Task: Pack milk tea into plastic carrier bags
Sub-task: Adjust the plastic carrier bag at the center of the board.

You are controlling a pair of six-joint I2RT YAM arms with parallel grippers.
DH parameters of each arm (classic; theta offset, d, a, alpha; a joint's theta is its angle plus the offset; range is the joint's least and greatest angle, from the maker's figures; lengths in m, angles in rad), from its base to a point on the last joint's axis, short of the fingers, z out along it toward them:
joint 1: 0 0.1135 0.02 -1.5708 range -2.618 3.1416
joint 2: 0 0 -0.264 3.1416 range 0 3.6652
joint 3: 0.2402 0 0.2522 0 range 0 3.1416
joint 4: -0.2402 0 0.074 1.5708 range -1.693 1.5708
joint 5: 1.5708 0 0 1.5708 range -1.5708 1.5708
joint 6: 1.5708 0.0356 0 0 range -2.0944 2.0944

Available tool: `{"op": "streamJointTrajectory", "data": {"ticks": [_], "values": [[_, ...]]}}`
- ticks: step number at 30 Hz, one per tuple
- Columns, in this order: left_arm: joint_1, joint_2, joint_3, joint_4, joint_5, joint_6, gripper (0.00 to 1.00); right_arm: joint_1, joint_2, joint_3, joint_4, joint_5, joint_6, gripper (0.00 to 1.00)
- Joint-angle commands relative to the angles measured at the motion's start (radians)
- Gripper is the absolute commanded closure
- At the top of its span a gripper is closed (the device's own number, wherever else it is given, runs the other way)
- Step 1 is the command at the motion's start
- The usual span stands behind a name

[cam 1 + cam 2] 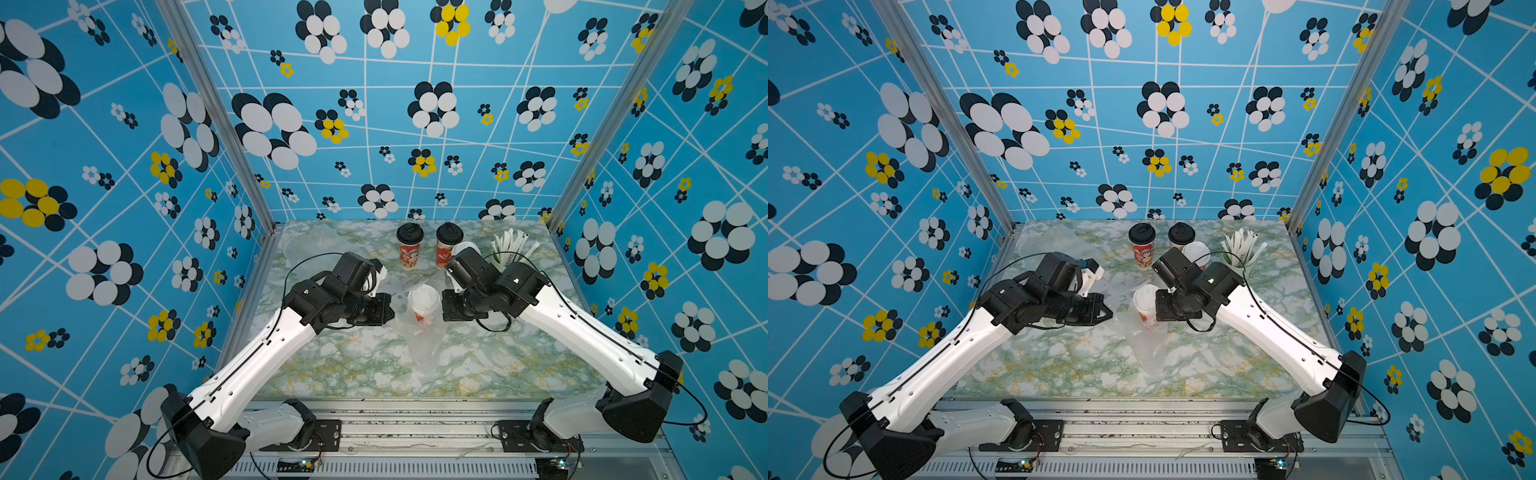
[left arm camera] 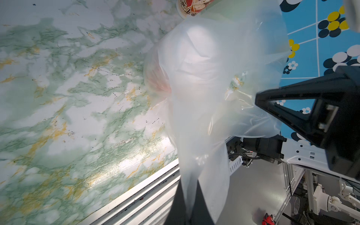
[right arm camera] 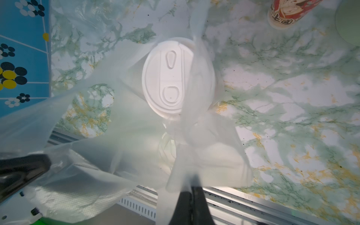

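**Two white arms, black joints**

The left arm point(image 1: 257, 357) and right arm point(image 1: 582, 332) wear glossy white moulded shells between boxy black joint housings. A thin black cable point(image 1: 316, 256) loops along each. Black mounting plates point(image 1: 328, 434) carry silver screws. The black tapered fingers point(image 2: 292, 92) are open triangular frames.

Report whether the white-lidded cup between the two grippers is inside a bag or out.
Inside. The clear bag rises around the white-lidded cup, whose red print shows blurred through the film.
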Motion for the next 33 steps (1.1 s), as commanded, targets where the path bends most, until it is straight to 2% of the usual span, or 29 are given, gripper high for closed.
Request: {"op": "streamJointTrajectory", "data": {"ticks": [1, 3, 6, 9, 12, 18, 21, 24, 27, 30, 33], "values": [[0.004, 0.011, 0.005, -0.004, 0.067, 0.023, 0.91, 0.002, -0.040, -0.033, -0.027, 0.033, 0.042, 1.00], [0.000, 0.013, 0.002, 0.011, 0.078, 0.014, 0.81, 0.002, -0.058, -0.055, -0.018, 0.001, 0.055, 1.00], [-0.003, 0.020, 0.007, 0.016, 0.080, 0.013, 0.75, 0.009, -0.087, -0.072, -0.012, -0.017, 0.075, 0.99], [-0.002, 0.026, 0.018, 0.013, 0.076, 0.014, 0.71, 0.011, -0.105, -0.081, -0.026, -0.027, 0.081, 0.89], [-0.002, 0.025, 0.030, 0.009, 0.060, 0.013, 0.69, 0.011, -0.120, -0.081, -0.026, -0.045, 0.079, 0.71], [-0.024, 0.028, 0.049, 0.006, 0.083, 0.019, 0.67, 0.008, -0.081, 0.024, -0.071, -0.005, 0.016, 0.61], [-0.038, 0.025, 0.064, -0.010, 0.065, 0.024, 0.63, 0.009, -0.046, 0.064, -0.073, -0.014, -0.017, 0.54], [-0.043, 0.018, 0.078, -0.024, 0.036, 0.027, 0.58, 0.007, -0.019, 0.134, -0.089, 0.009, -0.045, 0.51], [-0.043, 0.025, 0.099, -0.046, -0.006, 0.040, 0.58, -0.018, 0.003, 0.194, -0.111, 0.026, -0.083, 0.50], [-0.044, 0.039, 0.103, -0.046, -0.001, 0.051, 0.58, -0.066, 0.018, 0.233, -0.125, 0.028, -0.125, 0.49], [-0.050, 0.048, 0.103, -0.047, 0.007, 0.051, 0.66, -0.146, 0.024, 0.251, -0.124, 0.024, -0.165, 0.49]]}}
